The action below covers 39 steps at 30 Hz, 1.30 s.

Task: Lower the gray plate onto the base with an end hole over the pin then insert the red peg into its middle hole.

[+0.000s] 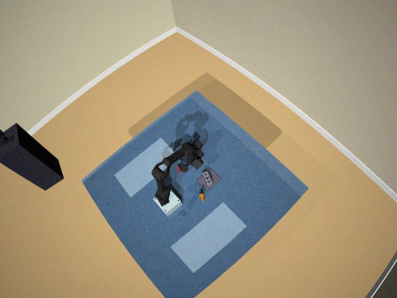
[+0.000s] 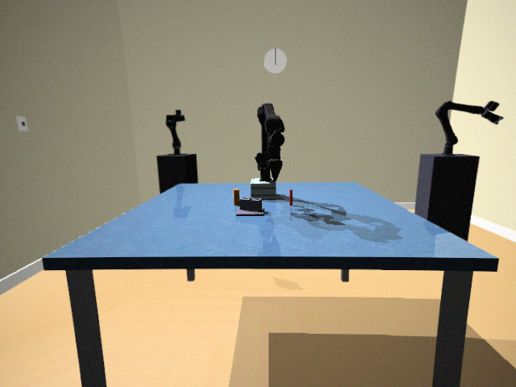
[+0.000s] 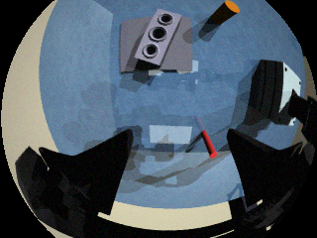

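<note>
From the top, the black pincer (image 1: 193,154) (image 2: 274,170) (image 3: 182,134) is up over the blue worktop (image 1: 256,189) (image 2: 187,233) (image 3: 74,74). The gray plate (image 1: 208,179) (image 2: 251,205) (image 3: 154,42) sits on the flat gray base (image 1: 216,177) (image 2: 250,214) (image 3: 180,55). The red peg (image 1: 179,169) (image 2: 290,197) (image 3: 209,144) is to their left. The orange stick (image 1: 201,196) (image 2: 236,197) (image 3: 231,7) is near them.

From the front, the red peg stands up on the worktop, to the right of the plate. The orange stick stands to the left and a bit farther back. The plate looks level on the base. The white block (image 1: 174,205) (image 2: 263,189) (image 3: 289,79) under the arm is farther back.

From the wrist, the pincer is wide open with nothing in it. The red peg shows between its two sides, closer to the right one, but it isn't being pinched. The plate is at the far side, turned crooked on the base, with three round holes in a row. There is no peg in the middle hole. I can't tell which hole, if any, has the pin.
</note>
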Motion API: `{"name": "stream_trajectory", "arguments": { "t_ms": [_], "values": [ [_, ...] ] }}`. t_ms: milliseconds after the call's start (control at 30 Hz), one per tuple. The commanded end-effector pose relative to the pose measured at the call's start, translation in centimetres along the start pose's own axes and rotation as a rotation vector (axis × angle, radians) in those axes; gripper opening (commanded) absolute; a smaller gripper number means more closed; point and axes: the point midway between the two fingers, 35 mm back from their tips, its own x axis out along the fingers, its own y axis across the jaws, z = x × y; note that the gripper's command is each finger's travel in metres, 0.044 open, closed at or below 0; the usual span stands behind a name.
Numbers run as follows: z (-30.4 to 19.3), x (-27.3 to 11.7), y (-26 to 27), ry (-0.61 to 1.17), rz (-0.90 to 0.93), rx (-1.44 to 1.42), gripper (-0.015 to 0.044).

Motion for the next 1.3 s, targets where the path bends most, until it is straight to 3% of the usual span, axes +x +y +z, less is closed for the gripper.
{"name": "stream_trajectory", "arguments": {
  "t_ms": [0, 167, 1267],
  "values": [
    [-5.3, 0.3, -3.6, -0.001, -0.007, -0.248, 0.0440],
    [-8.8, 0.5, -6.9, 0.003, -0.007, -0.444, 0.0440],
    [-8.9, 6.4, -7.0, 0.003, -0.007, -0.444, 0.0440]
  ]
}}
